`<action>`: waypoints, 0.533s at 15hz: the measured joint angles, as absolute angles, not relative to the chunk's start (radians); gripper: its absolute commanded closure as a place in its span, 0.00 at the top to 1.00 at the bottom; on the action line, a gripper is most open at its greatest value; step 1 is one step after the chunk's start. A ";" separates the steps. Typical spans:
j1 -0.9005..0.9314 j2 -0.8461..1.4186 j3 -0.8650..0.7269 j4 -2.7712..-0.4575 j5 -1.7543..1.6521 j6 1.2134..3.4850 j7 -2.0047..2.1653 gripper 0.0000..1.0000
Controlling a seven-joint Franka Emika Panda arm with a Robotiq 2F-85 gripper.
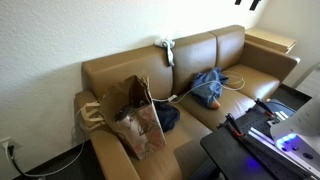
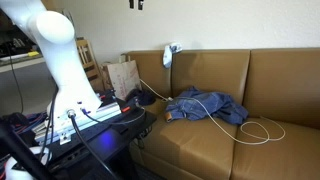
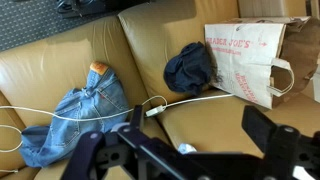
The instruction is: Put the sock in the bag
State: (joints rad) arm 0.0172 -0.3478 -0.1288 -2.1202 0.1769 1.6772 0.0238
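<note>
Black Robotiq gripper fills the bottom of the wrist view, jaws spread wide, gripping nothing. Small limp white-grey sock is draped over the backrest top of the tan leather sofa. A thin white cable trails across the seat past the crumpled blue denim garment. Dark blue cloth bundle touches the crumpled brown paper bag, which is well apart from the sock. Only the wrist view shows the bag's print legibly; only the exterior views show the sock clearly.
</note>
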 measured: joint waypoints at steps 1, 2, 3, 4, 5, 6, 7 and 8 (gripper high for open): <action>0.017 -0.348 -0.129 -2.120 0.177 1.677 0.024 1.00; 0.017 -0.348 -0.129 -2.120 0.177 1.677 0.024 1.00; 0.016 -0.347 -0.127 -2.120 0.177 1.675 0.024 1.00; 0.014 -0.341 -0.124 -2.116 0.177 1.675 0.032 1.00; 0.013 -0.328 -0.122 -2.109 0.177 1.675 0.047 1.00; 0.012 -0.309 -0.121 -2.098 0.177 1.675 0.057 1.00; 0.011 -0.287 -0.120 -2.087 0.177 1.675 0.063 1.00; 0.011 -0.269 -0.119 -2.077 0.177 1.675 0.064 1.00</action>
State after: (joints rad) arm 0.0110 -0.2691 -0.1192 -2.0765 0.1769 1.6749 0.0640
